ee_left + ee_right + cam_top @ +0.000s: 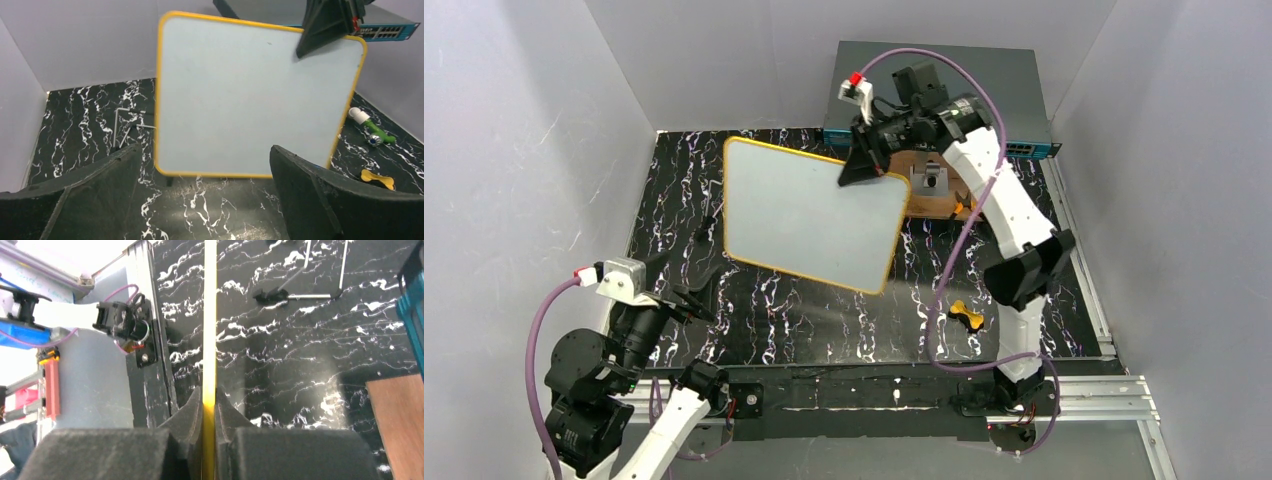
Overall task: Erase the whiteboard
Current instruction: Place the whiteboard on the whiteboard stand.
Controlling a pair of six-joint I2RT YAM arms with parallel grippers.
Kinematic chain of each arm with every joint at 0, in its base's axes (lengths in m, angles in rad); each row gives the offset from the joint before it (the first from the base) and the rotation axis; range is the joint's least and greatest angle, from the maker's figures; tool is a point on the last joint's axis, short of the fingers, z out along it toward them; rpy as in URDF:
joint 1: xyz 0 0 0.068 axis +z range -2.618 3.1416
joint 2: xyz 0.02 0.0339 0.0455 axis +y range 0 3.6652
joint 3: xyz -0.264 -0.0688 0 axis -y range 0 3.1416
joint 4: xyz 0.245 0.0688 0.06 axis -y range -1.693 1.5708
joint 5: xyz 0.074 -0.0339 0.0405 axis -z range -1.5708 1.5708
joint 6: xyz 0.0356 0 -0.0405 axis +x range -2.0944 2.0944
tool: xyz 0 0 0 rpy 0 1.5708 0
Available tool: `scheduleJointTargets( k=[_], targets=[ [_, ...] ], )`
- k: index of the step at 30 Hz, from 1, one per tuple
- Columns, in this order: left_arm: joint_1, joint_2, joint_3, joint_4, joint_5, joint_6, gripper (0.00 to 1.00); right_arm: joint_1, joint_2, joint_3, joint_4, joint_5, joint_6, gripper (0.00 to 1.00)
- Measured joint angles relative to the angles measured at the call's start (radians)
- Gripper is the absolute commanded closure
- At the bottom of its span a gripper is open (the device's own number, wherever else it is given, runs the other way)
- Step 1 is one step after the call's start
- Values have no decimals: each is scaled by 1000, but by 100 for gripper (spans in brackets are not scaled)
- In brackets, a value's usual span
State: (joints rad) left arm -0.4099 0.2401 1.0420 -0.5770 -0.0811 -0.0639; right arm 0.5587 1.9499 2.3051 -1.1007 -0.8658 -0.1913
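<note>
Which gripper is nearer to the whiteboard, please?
Right. The right gripper is clamped on a far corner of the whiteboard; the left gripper is open, off its near-left side, not touching.

Right arm (pixel 1014 215) reaches to far middle, elbow bent; right gripper (pixel 865 166) clamped on the whiteboard (pixel 809 215) corner. Left arm (pixel 624 345) folded near-left; left gripper (pixel 686 298) wide open, holding nothing.

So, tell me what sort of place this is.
Probably a robotics lab test cell: plain grey walls box in a black marbled tabletop, a left arm and right arm are mounted on an aluminium rail, and a network switch sits at the back.
</note>
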Motion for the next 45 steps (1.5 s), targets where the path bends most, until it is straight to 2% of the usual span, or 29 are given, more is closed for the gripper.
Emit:
scheduleJointTargets(
  k=[6, 10, 19, 26, 35, 45],
  targets=[
    [0, -1, -16, -23, -42, 1, 2, 82, 179, 140, 263, 94, 167, 99],
    [0, 4, -23, -30, -54, 1, 2, 124, 290, 184, 362, 152, 231, 99],
    [0, 5, -50, -31, -69, 0, 2, 166, 378, 250, 422, 262, 266, 99],
    [0, 5, -59, -30, -76, 1, 2, 164, 380, 306, 467, 266, 282, 99],
    [0, 6, -83, -30, -75, 0, 2, 168, 398, 307, 507, 326, 220, 99],
    [0, 6, -86, -30, -75, 0, 2, 178, 415, 302, 557, 305, 206, 99]
  ],
)
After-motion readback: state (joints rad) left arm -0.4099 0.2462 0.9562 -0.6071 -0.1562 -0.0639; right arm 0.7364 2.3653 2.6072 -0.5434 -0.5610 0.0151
